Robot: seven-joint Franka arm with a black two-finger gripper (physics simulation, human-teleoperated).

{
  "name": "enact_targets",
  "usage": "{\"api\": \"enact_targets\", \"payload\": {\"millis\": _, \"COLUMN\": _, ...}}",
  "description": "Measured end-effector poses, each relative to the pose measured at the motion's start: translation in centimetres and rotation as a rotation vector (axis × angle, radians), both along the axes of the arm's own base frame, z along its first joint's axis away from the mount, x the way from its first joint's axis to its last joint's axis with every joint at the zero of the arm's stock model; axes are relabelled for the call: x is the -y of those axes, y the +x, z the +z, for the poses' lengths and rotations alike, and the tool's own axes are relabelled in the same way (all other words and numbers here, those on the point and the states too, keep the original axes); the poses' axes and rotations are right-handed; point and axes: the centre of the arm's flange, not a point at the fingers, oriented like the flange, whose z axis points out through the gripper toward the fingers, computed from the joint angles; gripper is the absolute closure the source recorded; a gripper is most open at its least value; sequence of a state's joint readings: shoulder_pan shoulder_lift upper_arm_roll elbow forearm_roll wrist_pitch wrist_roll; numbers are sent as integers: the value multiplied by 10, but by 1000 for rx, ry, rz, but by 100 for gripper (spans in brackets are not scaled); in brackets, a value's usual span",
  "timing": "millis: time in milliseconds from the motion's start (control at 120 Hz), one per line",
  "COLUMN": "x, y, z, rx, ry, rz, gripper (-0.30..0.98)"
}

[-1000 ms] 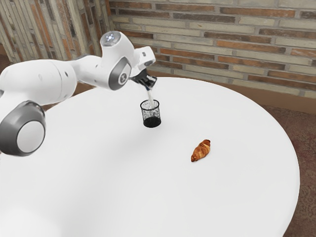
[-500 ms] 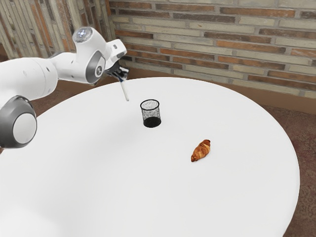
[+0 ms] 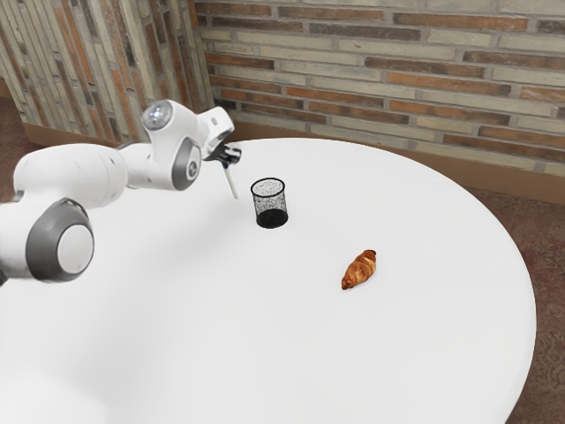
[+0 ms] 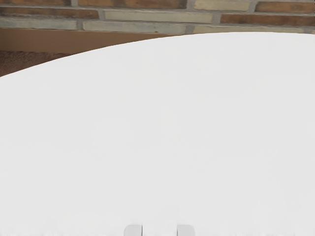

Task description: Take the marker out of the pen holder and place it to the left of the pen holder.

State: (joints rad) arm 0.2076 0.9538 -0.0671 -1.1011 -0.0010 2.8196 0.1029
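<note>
One marker (image 3: 231,182) hangs outside one pen holder (image 3: 271,212), one croissant (image 3: 359,270) apart.

Pen holder (image 3: 270,205) on table (image 3: 265,318), croissant (image 3: 359,269) apart

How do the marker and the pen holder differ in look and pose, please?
The marker is pale and slender, while the pen holder is a wider, black mesh cup. The marker is held at a slant in the gripper, whereas the pen holder stands upright on the table.
</note>
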Motion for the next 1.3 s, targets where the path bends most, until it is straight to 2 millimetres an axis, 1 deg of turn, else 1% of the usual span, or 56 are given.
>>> {"api": "enact_targets", "payload": {"millis": 92, "x": 0, "y": 0, "z": -14, "rx": -1, "ry": 4, "rz": -8, "gripper": 72}}
{"api": "enact_targets", "payload": {"millis": 175, "x": 0, "y": 0, "z": -19, "rx": 1, "ry": 11, "rz": -15, "gripper": 72}}
{"api": "enact_targets", "payload": {"millis": 250, "x": 0, "y": 0, "z": -20, "rx": 6, "ry": 17, "rz": -21, "gripper": 71}}
{"api": "enact_targets", "payload": {"millis": 383, "x": 4, "y": 0, "z": -20, "rx": 10, "ry": 20, "rz": -34, "gripper": 41}}
{"api": "enact_targets", "payload": {"millis": 417, "x": 5, "y": 0, "z": -16, "rx": 13, "ry": 25, "rz": -37, "gripper": 35}}
{"api": "enact_targets", "payload": {"millis": 442, "x": 5, "y": -2, "z": -10, "rx": 14, "ry": 33, "rz": -40, "gripper": 31}}
{"api": "enact_targets", "payload": {"millis": 467, "x": 8, "y": -6, "z": 2, "rx": 12, "ry": 51, "rz": -44, "gripper": 28}}
{"api": "enact_targets", "payload": {"millis": 517, "x": 17, "y": -26, "z": 39, "rx": 0, "ry": 93, "rz": -52, "gripper": 22}}
{"api": "enact_targets", "payload": {"millis": 567, "x": 23, "y": -54, "z": 77, "rx": -9, "ry": 112, "rz": -57, "gripper": 17}}
{"api": "enact_targets", "payload": {"millis": 617, "x": 38, "y": -87, "z": 109, "rx": -17, "ry": 116, "rz": -73, "gripper": 14}}
{"api": "enact_targets", "payload": {"millis": 650, "x": 39, "y": -112, "z": 132, "rx": -14, "ry": 117, "rz": -70, "gripper": 12}}
{"api": "enact_targets", "payload": {"millis": 667, "x": 39, "y": -124, "z": 149, "rx": -5, "ry": 118, "rz": -67, "gripper": 11}}
{"api": "enact_targets", "payload": {"millis": 675, "x": 39, "y": -131, "z": 161, "rx": 0, "ry": 117, "rz": -66, "gripper": 10}}
{"api": "enact_targets", "payload": {"millis": 700, "x": 41, "y": -148, "z": 203, "rx": 14, "ry": 113, "rz": -65, "gripper": 9}}
{"api": "enact_targets", "payload": {"millis": 725, "x": 43, "y": -162, "z": 252, "rx": 26, "ry": 106, "rz": -62, "gripper": 8}}
{"api": "enact_targets", "payload": {"millis": 742, "x": 43, "y": -170, "z": 280, "rx": 25, "ry": 100, "rz": -59, "gripper": 8}}
{"api": "enact_targets", "payload": {"millis": 758, "x": 44, "y": -178, "z": 303, "rx": 16, "ry": 93, "rz": -57, "gripper": 7}}
{"api": "enact_targets", "payload": {"millis": 775, "x": 44, "y": -186, "z": 320, "rx": -4, "ry": 85, "rz": -54, "gripper": 7}}
{"api": "enact_targets", "payload": {"millis": 792, "x": 45, "y": -193, "z": 331, "rx": -30, "ry": 77, "rz": -52, "gripper": 6}}
{"api": "enact_targets", "payload": {"millis": 825, "x": 46, "y": -208, "z": 349, "rx": -84, "ry": 73, "rz": -49, "gripper": 5}}
{"api": "enact_targets", "payload": {"millis": 858, "x": 46, "y": -223, "z": 360, "rx": -141, "ry": 70, "rz": -44, "gripper": 4}}
{"api": "enact_targets", "payload": {"millis": 908, "x": 47, "y": -238, "z": 363, "rx": -234, "ry": 59, "rz": -34, "gripper": 3}}
{"api": "enact_targets", "payload": {"millis": 1033, "x": 50, "y": -260, "z": 349, "rx": -433, "ry": 45, "rz": -13, "gripper": 2}}
{"api": "enact_targets", "payload": {"millis": 1142, "x": 53, "y": -270, "z": 327, "rx": -563, "ry": 29, "rz": 2, "gripper": 1}}
{"api": "enact_targets", "payload": {"millis": 1300, "x": 54, "y": -278, "z": 312, "rx": -658, "ry": 11, "rz": 23, "gripper": 1}}
